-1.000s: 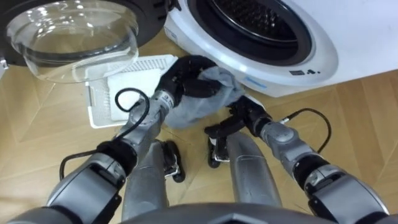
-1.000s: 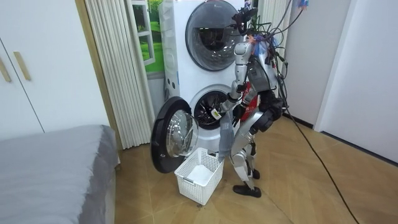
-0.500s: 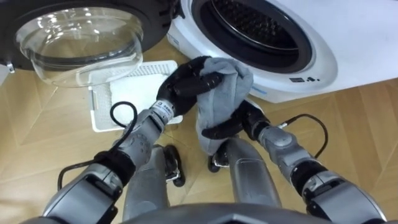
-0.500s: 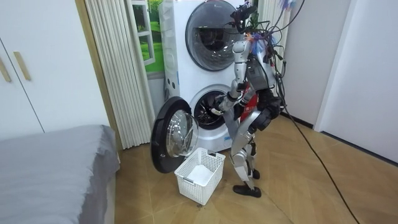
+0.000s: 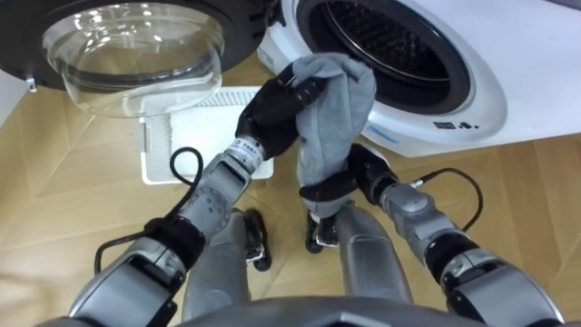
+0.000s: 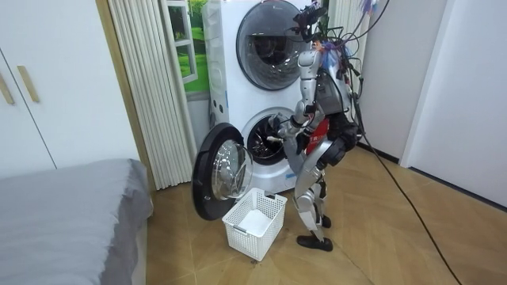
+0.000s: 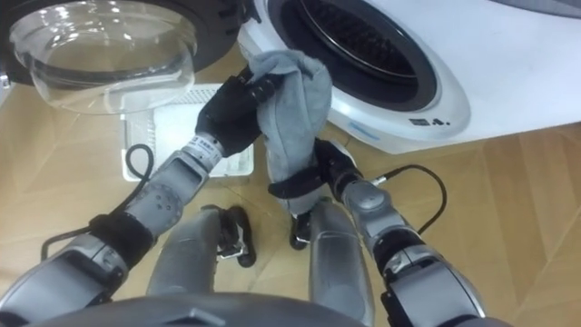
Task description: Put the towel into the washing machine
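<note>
The grey towel hangs in the air at the upper middle of the eye views, bunched at the top and trailing down in a long fold. Its top sits just in front of the lower rim of the open drum, not yet inside. The left robot hand has its dark fingers curled round the bunched upper end and holds it up. The right robot hand is lower, just below the middle of the frame, with its fingers open about the towel's lower end, so the cloth hangs from the left hand.

The white front of the washing machine fills the upper right of the frame. Its round glass door stands swung open at the upper left. Below the door a white basket rests on the wooden floor, well clear of the towel. In the room view the robot stands close before the lower of two stacked machines, leaning slightly toward the opening, with both arms raised to it.

To my eye this is the carrying-in step: the towel is lifted and brought to the mouth, and the loading itself is not yet done. The next move, I'd judge, calls for pushing the upper end forward over the rim and deep into the drum, then bringing the lower end after it. Only then should the towel be let go, or the tail may slip back out onto the floor
</note>
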### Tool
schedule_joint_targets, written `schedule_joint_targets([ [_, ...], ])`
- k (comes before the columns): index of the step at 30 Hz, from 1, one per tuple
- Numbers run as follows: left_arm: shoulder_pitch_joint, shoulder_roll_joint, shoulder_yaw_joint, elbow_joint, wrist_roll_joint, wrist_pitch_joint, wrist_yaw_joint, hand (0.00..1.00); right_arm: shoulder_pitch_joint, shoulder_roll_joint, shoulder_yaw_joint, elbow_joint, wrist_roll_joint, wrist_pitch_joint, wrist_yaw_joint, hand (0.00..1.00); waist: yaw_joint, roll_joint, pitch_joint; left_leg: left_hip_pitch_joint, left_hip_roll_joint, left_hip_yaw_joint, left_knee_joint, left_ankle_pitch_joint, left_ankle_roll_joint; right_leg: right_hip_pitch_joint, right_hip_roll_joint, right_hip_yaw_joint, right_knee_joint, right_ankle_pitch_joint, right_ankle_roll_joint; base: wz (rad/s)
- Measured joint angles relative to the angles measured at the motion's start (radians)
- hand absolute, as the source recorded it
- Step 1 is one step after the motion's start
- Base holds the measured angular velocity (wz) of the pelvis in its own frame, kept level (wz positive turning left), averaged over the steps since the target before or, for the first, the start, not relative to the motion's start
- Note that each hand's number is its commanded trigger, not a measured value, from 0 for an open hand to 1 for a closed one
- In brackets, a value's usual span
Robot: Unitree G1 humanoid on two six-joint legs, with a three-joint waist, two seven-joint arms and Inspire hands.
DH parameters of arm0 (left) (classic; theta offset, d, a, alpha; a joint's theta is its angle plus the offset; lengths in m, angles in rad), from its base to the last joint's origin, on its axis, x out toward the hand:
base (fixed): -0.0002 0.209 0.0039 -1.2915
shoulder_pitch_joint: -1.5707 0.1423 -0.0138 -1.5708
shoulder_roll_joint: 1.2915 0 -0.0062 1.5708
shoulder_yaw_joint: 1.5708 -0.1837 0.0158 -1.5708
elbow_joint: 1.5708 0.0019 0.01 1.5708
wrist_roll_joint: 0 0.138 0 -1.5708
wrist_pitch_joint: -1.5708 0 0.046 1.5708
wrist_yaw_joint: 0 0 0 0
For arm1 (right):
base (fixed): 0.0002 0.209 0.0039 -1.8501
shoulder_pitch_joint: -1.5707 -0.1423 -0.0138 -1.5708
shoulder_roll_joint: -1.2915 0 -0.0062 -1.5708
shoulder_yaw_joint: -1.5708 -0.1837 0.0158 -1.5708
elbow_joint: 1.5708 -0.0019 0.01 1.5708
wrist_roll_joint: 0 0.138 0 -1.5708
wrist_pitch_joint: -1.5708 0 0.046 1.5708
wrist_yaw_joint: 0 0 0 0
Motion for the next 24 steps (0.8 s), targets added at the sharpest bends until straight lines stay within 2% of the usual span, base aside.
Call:
schedule_joint_targets([
  [3, 0.000, -0.003, 0.009, 0.000, -0.031, 0.017, 0.000, 1.00, -0.001, 0.005, -0.005, 0.000, 0.001, 0.014, -0.012, 1.00, -0.002, 0.001, -0.0009, 0.001, -0.002, 0.000, -0.012, 0.007, -0.005, -0.001, 0.000, -0.001, -0.006, 0.002, -0.003, 0.00],
  [8, 0.000, -0.003, 0.013, 0.000, -0.052, 0.019, 0.000, 1.00, -0.001, 0.006, -0.005, -0.003, 0.001, 0.031, -0.017, 1.00, -0.003, 0.000, -0.0008, 0.003, -0.002, 0.000, -0.020, 0.012, -0.010, -0.001, 0.002, -0.001, -0.010, 0.003, -0.006, 0.00],
  [9, 0.000, -0.003, 0.012, 0.000, -0.052, 0.019, 0.000, 0.78, -0.001, 0.006, -0.005, -0.003, 0.002, 0.032, -0.018, 1.00, -0.004, 0.000, -0.0006, 0.003, -0.002, 0.000, -0.022, 0.013, -0.011, -0.001, 0.002, -0.001, -0.011, 0.003, -0.007, 0.00],
  [10, 0.000, -0.003, 0.013, 0.000, -0.053, 0.019, 0.000, 0.00, -0.001, 0.007, -0.005, -0.003, 0.002, 0.034, -0.022, 1.00, -0.005, 0.000, -0.0005, 0.003, -0.002, 0.000, -0.022, 0.013, -0.011, -0.001, 0.003, -0.001, -0.013, 0.003, -0.008, 0.00],
  [17, 0.006, -0.006, 0.056, 0.011, -0.052, 0.033, 0.001, 0.00, 0.002, 0.011, -0.006, 0.002, 0.001, 0.050, -0.039, 1.00, 0.001, -0.003, 0.0015, 0.021, -0.001, 0.000, -0.038, 0.015, -0.011, 0.019, 0.005, -0.003, -0.032, 0.006, -0.008, 0.00],
  [20, 0.015, 0.000, 0.072, 0.011, -0.048, 0.033, 0.002, 0.00, 0.003, 0.009, -0.007, 0.005, 0.002, 0.070, -0.048, 1.00, 0.007, -0.002, 0.0018, 0.019, 0.000, 0.000, -0.042, 0.015, -0.011, 0.019, 0.007, -0.007, -0.038, 0.006, -0.008, 0.00],
  [22, 0.026, 0.008, 0.091, 0.011, -0.015, 0.032, 0.007, 0.00, 0.003, 0.004, -0.007, 0.005, 0.004, 0.075, -0.055, 1.00, 0.015, -0.001, 0.0023, 0.018, 0.002, -0.001, -0.046, 0.015, -0.012, 0.019, 0.010, -0.011, -0.044, 0.006, -0.008, 0.00],
  [24, 0.037, 0.010, 0.117, 0.024, 0.095, 0.031, 0.047, 0.00, 0.006, -0.018, -0.008, 0.016, 0.030, 0.078, -0.061, 1.00, 0.044, 0.004, 0.0058, 0.018, 0.002, -0.001, -0.046, 0.015, -0.012, 0.019, 0.004, -0.023, -0.041, 0.006, -0.009, 0.00],
])
